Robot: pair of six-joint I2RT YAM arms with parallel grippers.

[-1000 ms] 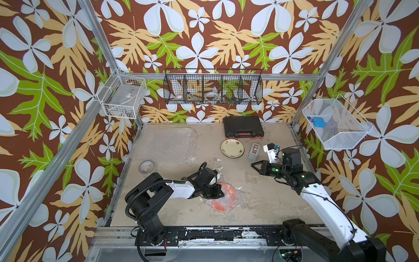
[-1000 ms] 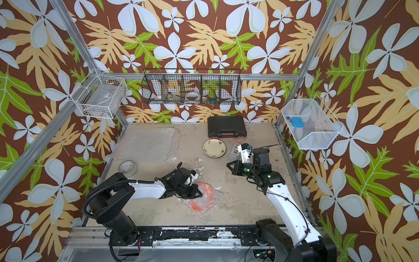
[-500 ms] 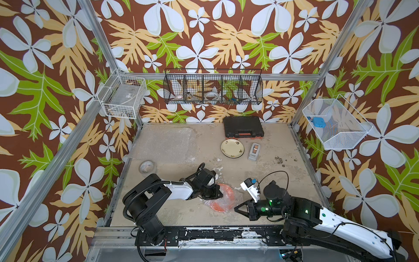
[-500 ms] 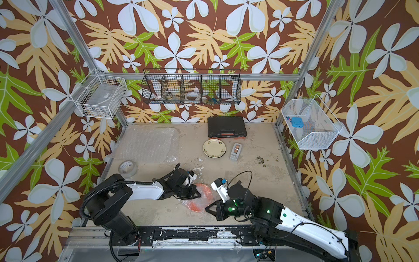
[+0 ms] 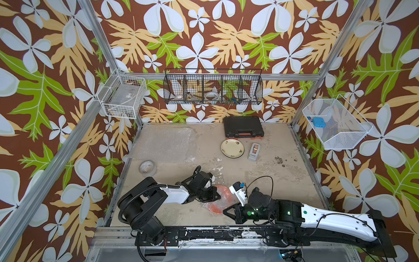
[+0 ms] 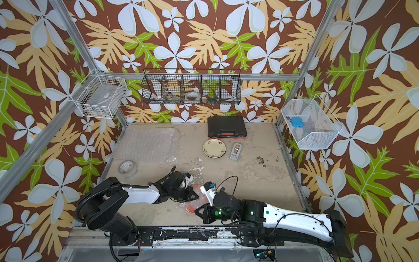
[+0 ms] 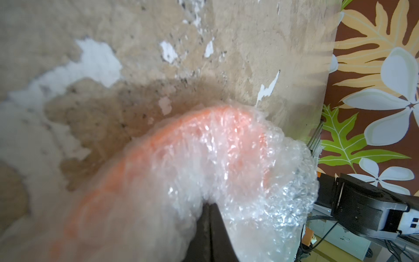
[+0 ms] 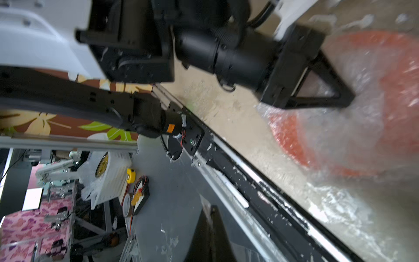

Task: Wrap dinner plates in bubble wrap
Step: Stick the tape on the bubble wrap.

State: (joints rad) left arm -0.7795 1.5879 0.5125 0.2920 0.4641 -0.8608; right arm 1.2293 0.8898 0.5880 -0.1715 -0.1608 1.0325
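Plate (image 7: pixel 172 133) under bubble wrap (image 7: pixel 283 192), left hand (image 7: pixel 209 205) maybe pressing

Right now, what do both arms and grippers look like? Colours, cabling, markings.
Both arms: black joint housings, white link shells. The left arm carries a black corrugated hose; the right arm shows green lights and a thin black cable loop. The left gripper and right gripper: black, triangular open-frame fingers. A white wrist camera block with a blue connector.
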